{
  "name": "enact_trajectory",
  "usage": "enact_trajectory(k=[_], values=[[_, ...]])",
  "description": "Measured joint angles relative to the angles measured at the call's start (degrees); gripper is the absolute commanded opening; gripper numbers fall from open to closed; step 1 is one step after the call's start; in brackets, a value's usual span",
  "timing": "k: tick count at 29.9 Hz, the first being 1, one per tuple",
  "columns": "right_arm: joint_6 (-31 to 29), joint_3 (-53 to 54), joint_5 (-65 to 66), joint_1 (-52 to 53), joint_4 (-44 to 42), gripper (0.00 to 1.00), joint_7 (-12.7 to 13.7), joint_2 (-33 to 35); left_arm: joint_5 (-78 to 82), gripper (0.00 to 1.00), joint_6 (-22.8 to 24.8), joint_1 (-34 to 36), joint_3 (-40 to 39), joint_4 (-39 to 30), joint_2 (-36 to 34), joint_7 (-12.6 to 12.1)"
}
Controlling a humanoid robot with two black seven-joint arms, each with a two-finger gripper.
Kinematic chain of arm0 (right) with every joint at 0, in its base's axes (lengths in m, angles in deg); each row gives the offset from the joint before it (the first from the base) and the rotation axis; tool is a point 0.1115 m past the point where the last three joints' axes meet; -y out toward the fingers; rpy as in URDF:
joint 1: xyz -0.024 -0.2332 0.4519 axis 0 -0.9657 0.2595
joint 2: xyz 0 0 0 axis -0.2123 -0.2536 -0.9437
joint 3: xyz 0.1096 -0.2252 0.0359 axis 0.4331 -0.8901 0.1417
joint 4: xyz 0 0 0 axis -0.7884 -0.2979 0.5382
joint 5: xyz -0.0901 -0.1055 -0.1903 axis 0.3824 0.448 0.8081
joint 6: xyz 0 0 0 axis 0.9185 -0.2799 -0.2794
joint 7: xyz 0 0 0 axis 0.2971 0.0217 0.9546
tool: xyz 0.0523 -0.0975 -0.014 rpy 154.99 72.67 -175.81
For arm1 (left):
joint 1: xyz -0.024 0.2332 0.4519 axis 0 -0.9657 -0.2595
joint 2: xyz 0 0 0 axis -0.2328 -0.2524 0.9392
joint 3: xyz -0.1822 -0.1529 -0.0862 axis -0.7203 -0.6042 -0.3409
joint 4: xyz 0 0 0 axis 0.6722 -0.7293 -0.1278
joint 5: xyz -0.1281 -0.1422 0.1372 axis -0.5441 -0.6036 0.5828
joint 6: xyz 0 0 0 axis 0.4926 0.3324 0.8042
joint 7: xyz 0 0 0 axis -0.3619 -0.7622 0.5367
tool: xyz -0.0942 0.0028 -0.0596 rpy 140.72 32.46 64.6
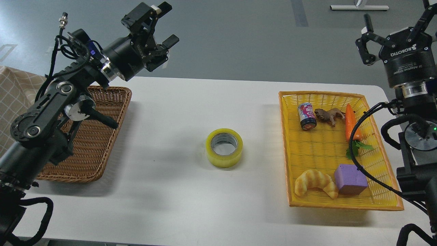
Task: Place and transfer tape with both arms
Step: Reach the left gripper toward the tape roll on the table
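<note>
Black throughout, my left gripper [166, 24] is raised at about 11 o'clock in the head view, its fingers spread apart and holding nothing; lettering runs along its body but is too foreshortened to read with confidence. My right gripper [396, 25] stands upright at about 2 o'clock, fingers likewise spread and empty. White print on its body reads "ROBOTIQ", with a smaller line below that appears to read "2F Adaptive Gripper".

Both grippers are well apart from the tape [224, 147], which lies flat on the white table [177, 112] near the centre of the view, its hole facing up. It is a translucent yellow roll with a grey-white core; faint print shows on the core but is not legible.

At 9 o'clock a brown wicker basket [112, 112] sits under my left arm. At 3 o'clock a yellow plastic basket [290, 150] holds a small can [307, 116] with a purple and red label whose text cannot be made out, a brown animal figure [329, 116], a toy carrot [351, 123], a croissant toy [315, 182] and a purple block [350, 178]. The block touches the croissant toy.
</note>
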Motion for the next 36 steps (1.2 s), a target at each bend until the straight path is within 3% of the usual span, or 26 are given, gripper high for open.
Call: enact_trajectory(k=[7,17,28,30,34,36], values=[[0.0,0.5,0.0,-0.5,-0.4,1.0,-0.1,1.6,7.4,0.98,0.0,0.7,6.2,-6.3,-6.0,-5.0],[0.0,1.5,0.0,-1.9,-1.9,1.0,-0.5,3.3,24.3,0.98,0.0,4.8,14.7,-12.1,-13.1,-5.0],[0.0,2.9,0.0,-3.4,-2.8,1.0,-0.7,3.3,35.1,0.98,0.0,13.2,34.2,-15.7,-12.8,-5.8],[0.0,3.1,-0.1,-3.6,-2.8,1.0,-0.8,3.3,36.4,0.98,0.0,14.1,36.0,-15.6,-11.6,-7.1],[0.0,3.3,-0.1,-3.7,-2.7,1.0,-0.9,3.1,38.9,0.98,0.0,16.7,40.8,-15.1,-8.3,-12.4],[0.0,3.3,-0.1,-3.7,-2.7,1.0,-1.0,3.0,39.6,0.98,0.0,17.9,43.2,-14.9,-7.4,-14.0]])
